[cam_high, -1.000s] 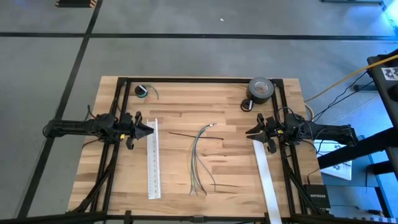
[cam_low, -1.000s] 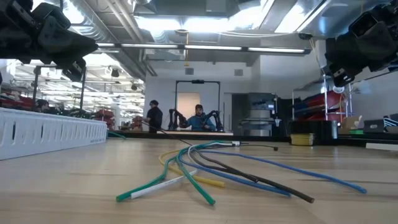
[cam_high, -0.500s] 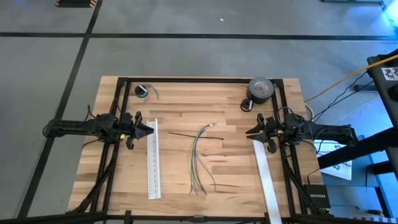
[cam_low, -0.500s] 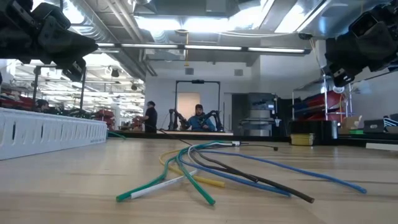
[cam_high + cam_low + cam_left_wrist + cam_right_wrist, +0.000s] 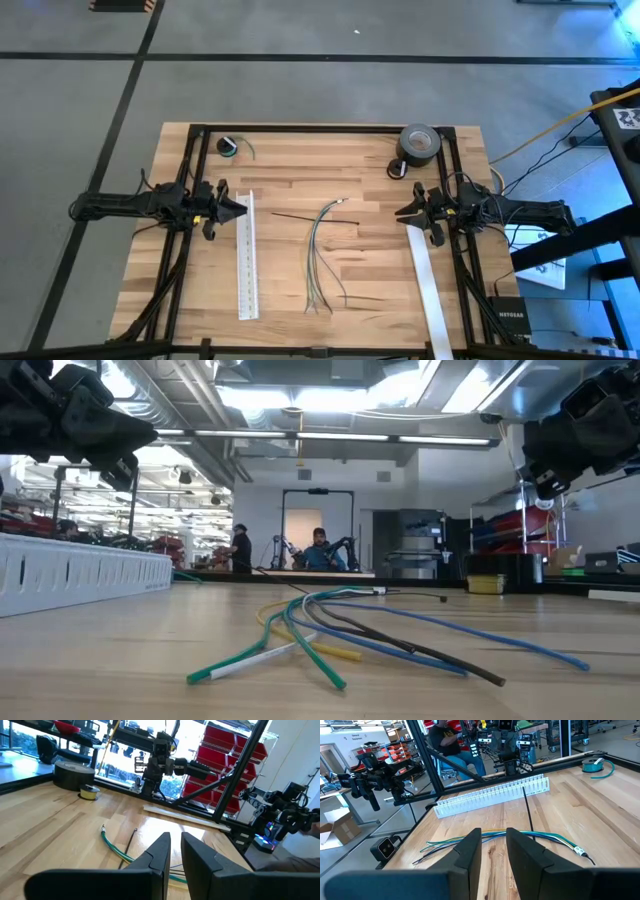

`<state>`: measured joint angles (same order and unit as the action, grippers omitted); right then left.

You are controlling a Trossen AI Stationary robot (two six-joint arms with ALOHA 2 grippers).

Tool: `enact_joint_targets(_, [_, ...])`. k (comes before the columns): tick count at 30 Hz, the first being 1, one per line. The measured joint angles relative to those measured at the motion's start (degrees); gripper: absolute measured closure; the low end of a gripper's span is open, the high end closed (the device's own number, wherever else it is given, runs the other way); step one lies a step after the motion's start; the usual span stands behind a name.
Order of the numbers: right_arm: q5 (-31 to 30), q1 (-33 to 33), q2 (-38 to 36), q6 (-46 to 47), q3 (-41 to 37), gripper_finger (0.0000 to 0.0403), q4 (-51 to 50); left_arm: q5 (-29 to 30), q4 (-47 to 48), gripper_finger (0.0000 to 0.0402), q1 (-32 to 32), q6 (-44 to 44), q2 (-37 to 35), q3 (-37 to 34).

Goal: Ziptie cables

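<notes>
The cables (image 5: 322, 255) lie loose in the middle of the wooden table, a bundle of thin grey, green and pale yellow wires, fanned out toward the near edge (image 5: 340, 630). One thin black ziptie (image 5: 292, 216) lies flat across them near their far end. My left gripper (image 5: 243, 208) hovers level at the table's left, its fingers (image 5: 162, 845) almost together, empty. My right gripper (image 5: 400, 212) hovers level at the right, with a small gap between its fingers (image 5: 470, 840), also empty. Both point toward the cables.
A long white slotted strip (image 5: 246, 255) lies under my left gripper, and a plain white strip (image 5: 430, 290) runs under my right one. A grey tape roll (image 5: 420, 143), a small yellow roll (image 5: 398, 169) and a small coil with a green wire (image 5: 230, 147) sit along the far edge.
</notes>
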<state>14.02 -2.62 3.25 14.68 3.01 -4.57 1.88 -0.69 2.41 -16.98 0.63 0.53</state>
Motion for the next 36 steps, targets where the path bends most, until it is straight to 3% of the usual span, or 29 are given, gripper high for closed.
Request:
enact_joint_targets(20, [0.0,0.0,0.0,0.0,0.0,0.0324,0.1,0.0,0.0,0.0373,0.0,2.2,0.0,0.0])
enact_joint_targets(24, [-2.8,0.0,0.0,-1.4,0.0,0.0324,1.8,0.0,0.0,0.0373,0.0,1.4,0.0,0.0])
enact_joint_targets(32, [-5.2,0.0,0.0,19.9,0.0,0.0324,4.8,0.1,-0.3,0.0373,0.0,-6.0,0.0,0.0])
enact_joint_targets(36, [-13.7,0.0,0.0,29.8,0.0,0.0324,4.4,0.7,-1.0,0.0373,-0.1,-4.5,0.0,0.0])
